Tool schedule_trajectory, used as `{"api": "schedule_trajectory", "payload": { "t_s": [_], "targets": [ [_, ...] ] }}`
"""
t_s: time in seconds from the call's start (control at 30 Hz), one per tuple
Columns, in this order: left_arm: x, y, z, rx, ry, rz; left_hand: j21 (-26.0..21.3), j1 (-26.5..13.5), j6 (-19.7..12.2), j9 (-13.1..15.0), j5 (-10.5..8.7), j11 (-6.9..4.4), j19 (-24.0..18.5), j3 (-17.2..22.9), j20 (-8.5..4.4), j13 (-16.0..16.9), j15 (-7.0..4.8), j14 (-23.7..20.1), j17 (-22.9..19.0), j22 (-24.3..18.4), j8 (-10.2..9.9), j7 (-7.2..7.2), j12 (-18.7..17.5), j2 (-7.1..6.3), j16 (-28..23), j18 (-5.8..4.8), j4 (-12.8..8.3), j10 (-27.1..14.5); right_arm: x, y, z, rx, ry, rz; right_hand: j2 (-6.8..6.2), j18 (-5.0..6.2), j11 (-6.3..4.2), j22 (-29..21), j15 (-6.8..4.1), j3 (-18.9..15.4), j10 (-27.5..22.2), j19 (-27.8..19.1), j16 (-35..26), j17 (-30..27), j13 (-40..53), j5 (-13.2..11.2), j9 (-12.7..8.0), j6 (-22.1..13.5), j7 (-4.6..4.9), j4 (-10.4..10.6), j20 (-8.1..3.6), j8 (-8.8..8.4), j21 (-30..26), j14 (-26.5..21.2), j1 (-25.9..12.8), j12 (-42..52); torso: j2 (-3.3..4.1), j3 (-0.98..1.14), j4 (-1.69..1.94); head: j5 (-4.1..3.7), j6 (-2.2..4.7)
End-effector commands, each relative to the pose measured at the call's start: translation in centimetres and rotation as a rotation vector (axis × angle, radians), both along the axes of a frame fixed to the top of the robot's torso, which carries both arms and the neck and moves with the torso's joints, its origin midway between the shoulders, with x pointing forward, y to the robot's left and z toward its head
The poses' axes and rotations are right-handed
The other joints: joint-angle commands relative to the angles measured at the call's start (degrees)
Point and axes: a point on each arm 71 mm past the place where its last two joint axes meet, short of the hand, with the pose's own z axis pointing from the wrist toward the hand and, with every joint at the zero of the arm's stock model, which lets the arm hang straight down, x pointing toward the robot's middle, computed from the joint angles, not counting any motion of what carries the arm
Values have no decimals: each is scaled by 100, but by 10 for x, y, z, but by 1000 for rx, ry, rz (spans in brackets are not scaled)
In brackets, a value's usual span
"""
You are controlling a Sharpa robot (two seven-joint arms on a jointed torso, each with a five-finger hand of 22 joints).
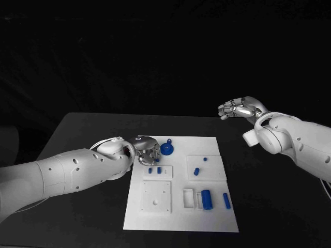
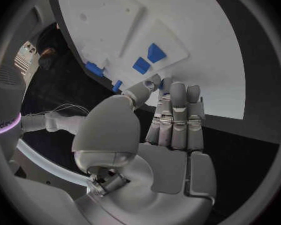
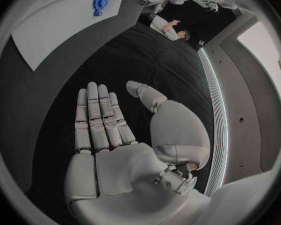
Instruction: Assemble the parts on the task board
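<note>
Head view gives you the task board (image 1: 182, 217) as your landmark: a white plate lying lengthwise in the middle of the black table (image 1: 84, 129). Your left hand (image 1: 145, 147) sits over the board's far left corner, right beside the round blue part (image 1: 168, 149) that lies near the far edge, with two small blue parts (image 1: 155, 169) just nearer to you than the fingers. From the left wrist view the fingers (image 2: 178, 116) are straight and close together with the thumb drawn toward them, tips at the board's edge; you cannot tell from these pictures whether anything is pinched there. Your right hand (image 1: 240, 108) hangs well off the board's far right corner, above bare table, flat-palmed and holding nothing, as the right wrist view of that hand (image 3: 109, 135) shows. More blue parts wait on the board: two on the raised square (image 1: 200, 166) near the middle, and a thick cylinder (image 1: 207, 198) beside a slimmer bar (image 1: 226, 200) toward the near end. You seem to be early in the job, at the picking stage. Next, you would likely need to close the left fingers on one nearby part.
</note>
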Motion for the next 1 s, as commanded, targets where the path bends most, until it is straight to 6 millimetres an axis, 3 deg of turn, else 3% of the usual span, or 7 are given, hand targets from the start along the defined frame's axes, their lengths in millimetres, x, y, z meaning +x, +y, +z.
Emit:
{"api": "schedule_trajectory", "payload": {
  "t_s": [0.03,1.0],
  "targets": [
    [-1,-1,1,-8,-17,2,25,19,-41,-10,-26,16,-30,-30,-139,-1,-7,-53,11,125,-30,8,30,-68,28,12,3,-20,0,1,0,-3,-4,14,16,-53,-9,8,0,-11,39,-20,-35,10,-6,39,-5,-14,9,1,-16,19,-30,-20,22,-20,-1,-1,1,3,-1],
    [2,6,-1,7,-20,24,31,61,-80,-17,-24,20,-42,-7,-140,8,-3,-86,25,121,-45,25,77,-32,55,6,25,-59,-1,1,0,-3,-4,18,13,-53,-13,10,-4,-14,48,-17,-35,11,-5,41,-7,-10,7,7,-17,24,-31,-20,17,-16,0,-7,5,-1,4]
  ]
}}
